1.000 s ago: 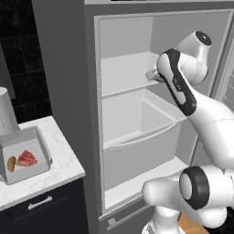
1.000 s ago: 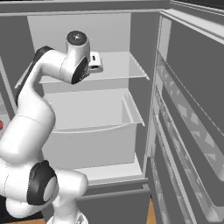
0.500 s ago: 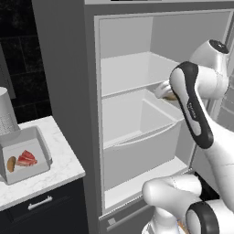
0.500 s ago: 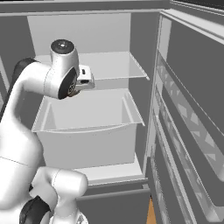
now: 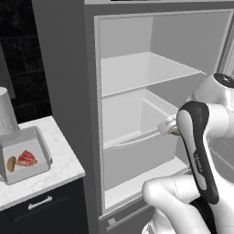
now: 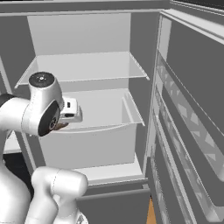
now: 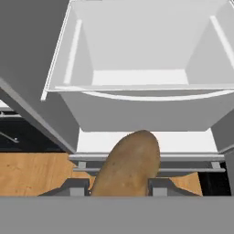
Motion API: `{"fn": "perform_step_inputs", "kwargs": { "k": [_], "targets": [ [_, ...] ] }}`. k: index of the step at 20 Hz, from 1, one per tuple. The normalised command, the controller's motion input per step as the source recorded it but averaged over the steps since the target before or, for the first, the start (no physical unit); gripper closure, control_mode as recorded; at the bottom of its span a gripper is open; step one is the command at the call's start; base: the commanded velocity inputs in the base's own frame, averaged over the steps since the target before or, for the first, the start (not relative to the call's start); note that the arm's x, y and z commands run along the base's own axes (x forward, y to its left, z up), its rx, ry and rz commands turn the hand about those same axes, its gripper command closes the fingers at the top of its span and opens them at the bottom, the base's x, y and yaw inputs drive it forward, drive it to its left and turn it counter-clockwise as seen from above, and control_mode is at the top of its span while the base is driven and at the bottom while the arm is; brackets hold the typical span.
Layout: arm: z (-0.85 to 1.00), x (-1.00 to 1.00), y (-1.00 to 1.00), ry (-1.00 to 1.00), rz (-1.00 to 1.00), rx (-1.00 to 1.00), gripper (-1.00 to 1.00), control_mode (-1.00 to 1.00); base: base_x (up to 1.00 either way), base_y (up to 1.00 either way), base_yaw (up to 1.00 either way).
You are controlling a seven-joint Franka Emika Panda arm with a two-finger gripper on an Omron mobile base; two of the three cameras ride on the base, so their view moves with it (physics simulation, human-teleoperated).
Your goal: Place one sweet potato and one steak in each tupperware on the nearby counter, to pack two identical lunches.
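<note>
One brown, oval sweet potato [image 7: 128, 164] sits between the two dark finger tips of the jaws [image 7: 118, 186] in the hand view, which are closed narrowly on it, a finger tip [image 7: 75, 186] pressed on each side. In that view the held sweet potato hangs in front of the white plastic fridge drawer [image 7: 141, 109], with a strip of orange wooden floor [image 7: 32, 173] below it.

In the left base view the white arm with its dark joints [image 5: 199, 151] rises at the lower right, and the hand reaches toward the front lip of the drawer [image 5: 137, 157] in the open white fridge [image 5: 137, 91]. A bit of brown shows at the hand there, at the drawer's front edge. Above the drawer is a bare white fridge shelf [image 5: 141, 71]. In the right base view the hand is just in front of the drawer [image 6: 105, 131], with the fridge door [image 6: 192, 113] swung open at the right.

At the left of the left base view the white marble-patterned tabletop [image 5: 59, 169] stands over a dark cabinet with a silver handle [image 5: 40, 203]. On it lies a shallow grey rectangular tupperware tray [image 5: 39, 141], well apart from the arm. Inside this tray lie a small brown sweet potato piece [image 5: 11, 163] and a red steak [image 5: 27, 158], just beside each other. A grey cylindrical container [image 5: 5, 119] stands behind the tray, near the black tiled wall [image 5: 23, 59].
</note>
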Motion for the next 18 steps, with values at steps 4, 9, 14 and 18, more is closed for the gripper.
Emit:
{"fn": "perform_step_inputs", "kwargs": {
  "k": [4, 9, 14, 18],
  "targets": [
    [-0.11, -0.82, 0.0, 0.13, -0.09, 0.0, 1.0, -1.0, 0.0, 0.0, 0.0],
    [0.0, -0.72, 0.01, 0.02, -0.05, 0.0, 1.0, -1.0, 0.0, 0.0, 0.0],
    [0.0, 0.0, 0.0, 0.0, 0.0, 0.0, 1.0, 1.0, -0.57, 0.41, -0.02],
    [0.0, 0.0, 0.0, 0.0, 0.0, 0.0, 1.0, 1.0, -0.35, 1.0, 0.0]
  ]
}}
